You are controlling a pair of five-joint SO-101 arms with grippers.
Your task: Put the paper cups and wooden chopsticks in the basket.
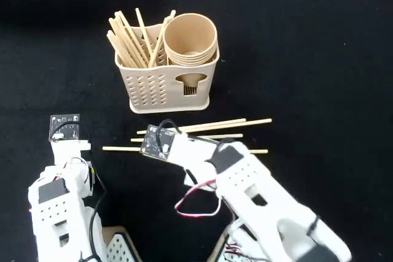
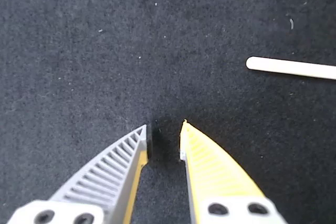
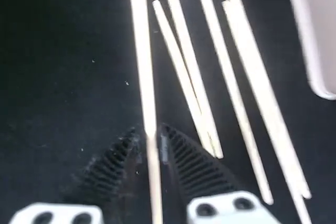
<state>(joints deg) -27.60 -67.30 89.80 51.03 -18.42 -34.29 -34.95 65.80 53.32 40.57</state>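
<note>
Right fingers opening over 1 wooden chopstick

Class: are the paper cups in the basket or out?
In. The paper cups stand nested upright inside one compartment of the basket.

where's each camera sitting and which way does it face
High view: fixed above, looking down on the table, basket, loose chopsticks, left arm, right arm.
Left wrist view: on the left arm, looking past the left gripper at the table, one chopstick end.
Right wrist view: on the right arm, looking past the right gripper, opening over a chopstick.
Shared: high and right wrist views both show basket, loose chopsticks.
</note>
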